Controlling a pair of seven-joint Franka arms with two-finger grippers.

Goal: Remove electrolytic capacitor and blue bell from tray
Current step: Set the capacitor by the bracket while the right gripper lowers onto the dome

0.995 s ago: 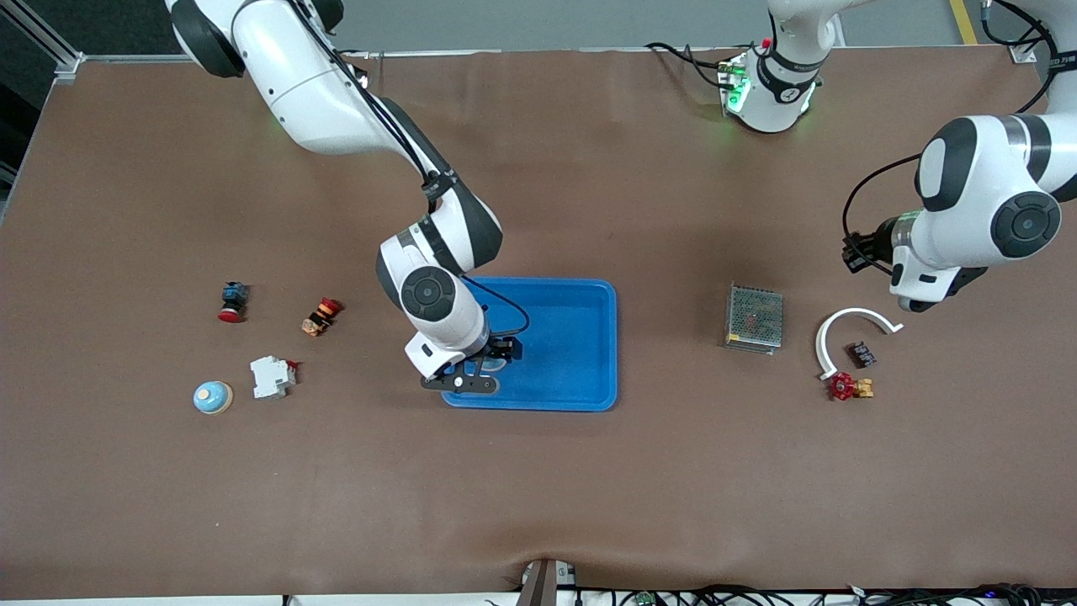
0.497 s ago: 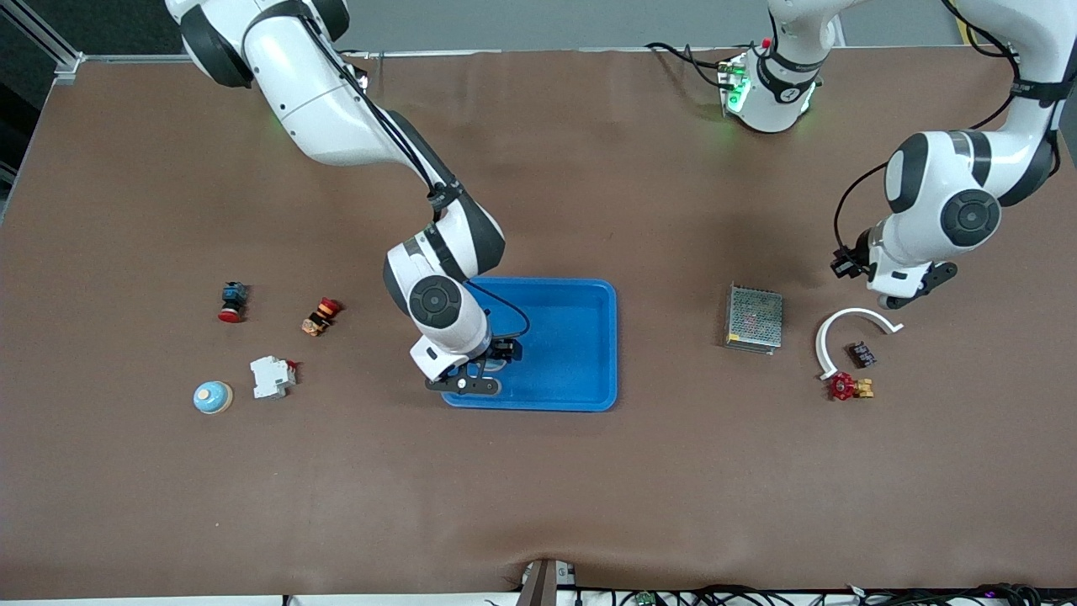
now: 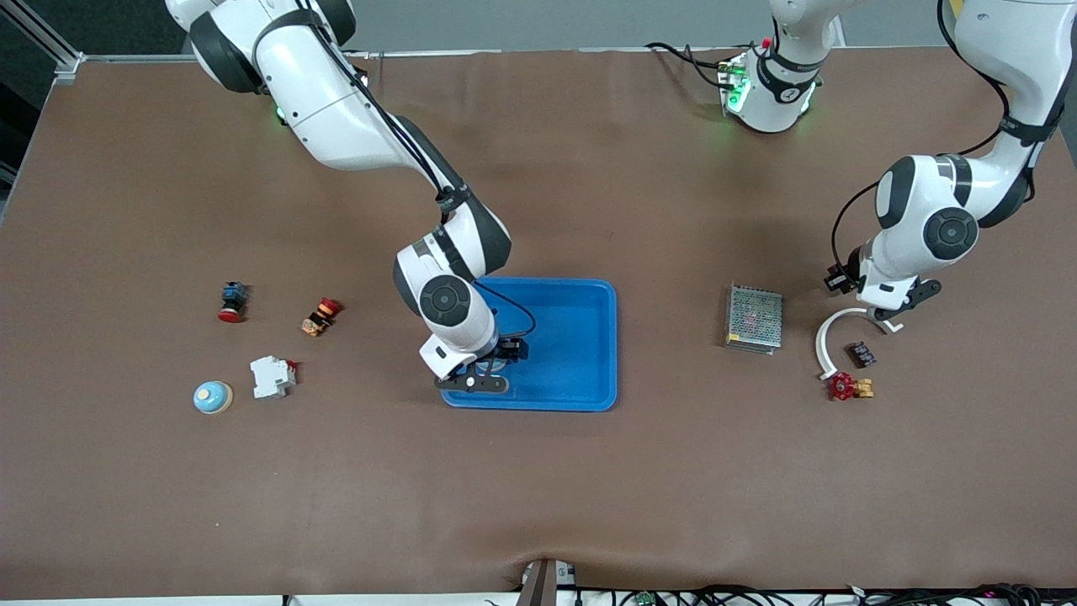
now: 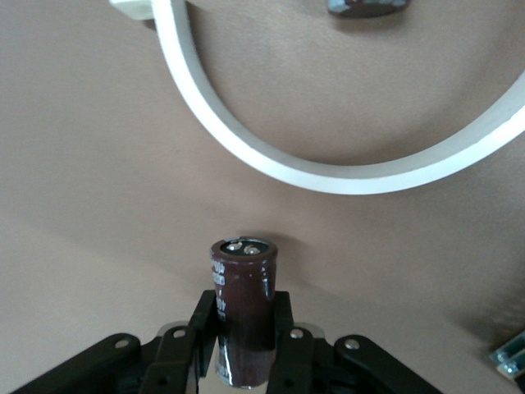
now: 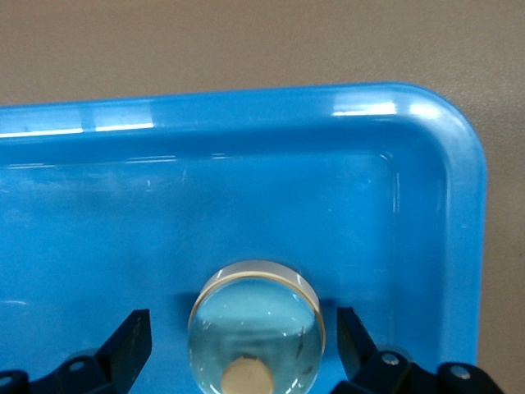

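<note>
- Capacitor (image 4: pixel 242 279): a dark, stiff can, in the air and out of the tray (image 3: pixel 580 370), clamped upright low on its body by the left tool (image 4: pixel 244 316)
- It is over bare bench (image 3: pixel 673 488) beside the white arc (image 4: pixel 271 164), at about three o'clock from the tray, with the mesh box (image 3: pixel 755 318) between
- It looks light and hard, with a slick sleeve, so a grip across the round body suits it; set down on end, it could tip or roll
- Bell (image 5: pixel 256 324): a pale blue dome with a beige knob, lying in the tray's seven o'clock corner as the front view shows it, near the rim
- The right tool (image 5: pixel 242 328) hangs over it with jaws wide apart, one finger either side of the dome and neither touching
- The bell is probably rigid and light, and its glossy curve may slide from the pads; a low hold across the base ring seems safer than one high on the dome
- Tray: shallow, smooth and rimmed; the bell is the only thing seen in it, though the right arm hides part of that corner
- A second, similar bell (image 3: pixel 212 397) sits on the bench at eight o'clock from the tray, well apart
</note>
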